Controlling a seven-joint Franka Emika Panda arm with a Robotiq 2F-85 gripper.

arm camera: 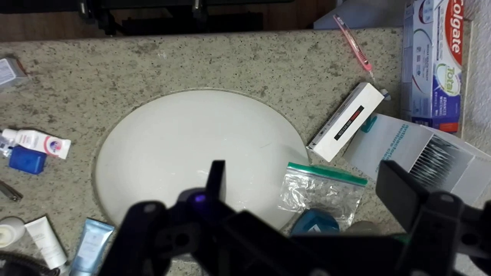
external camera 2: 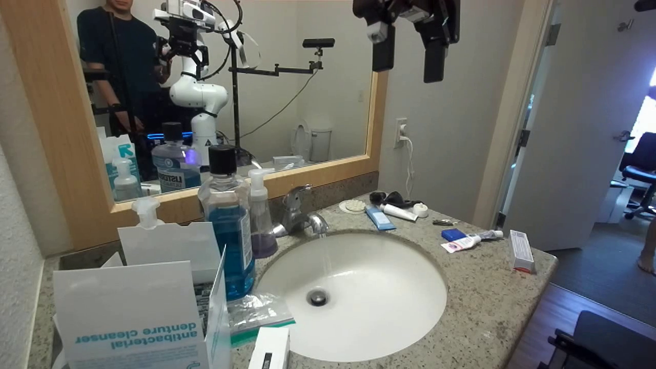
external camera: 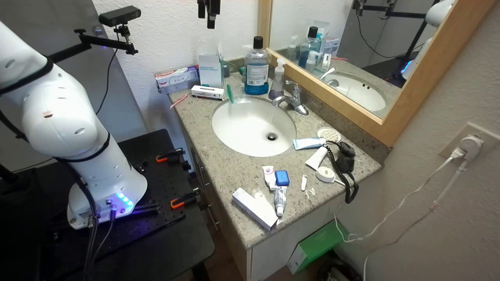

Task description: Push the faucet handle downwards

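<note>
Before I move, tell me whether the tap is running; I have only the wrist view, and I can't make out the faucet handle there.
Observer: It is: in an exterior view a thin stream of water falls from the spout into the basin.
Operator: Locate the faucet handle for me.
Observer: In both exterior views it tops the faucet, right beside the pump bottle.
Operator: Now give me the height of the gripper.
Observer: It hangs well above the basin and the handle, clear of both.
</note>
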